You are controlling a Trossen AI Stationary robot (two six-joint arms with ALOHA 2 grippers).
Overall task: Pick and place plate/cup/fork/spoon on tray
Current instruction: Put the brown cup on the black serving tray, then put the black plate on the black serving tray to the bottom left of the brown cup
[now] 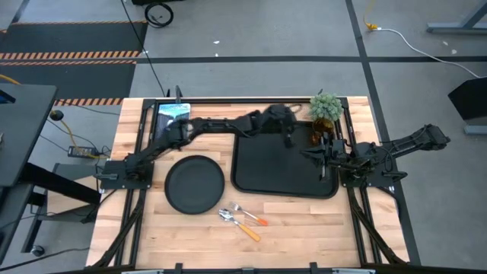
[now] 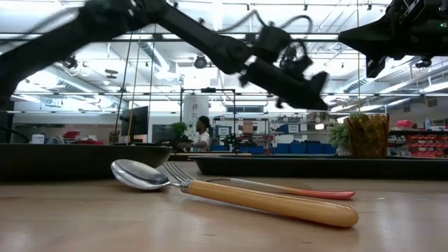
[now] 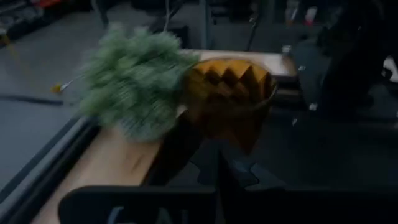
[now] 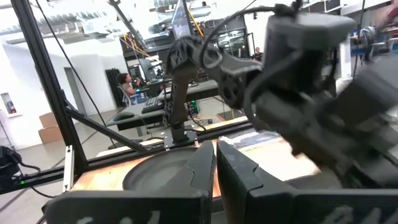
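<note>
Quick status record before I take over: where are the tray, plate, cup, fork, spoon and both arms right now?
tray: on the table, right of centre; nothing seen lying in it
plate: on the table, left of the tray, not on it
cup: at the tray's far right corner, beside the green plant
fork: on the wood in front of the tray
spoon: beside the fork, bowl toward the plate
left gripper: over the tray's far side, near the cup
right gripper: over the tray's right edge

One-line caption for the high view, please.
Left gripper reaches over the tray toward the cup; plate, fork and spoon wait outside.
</note>
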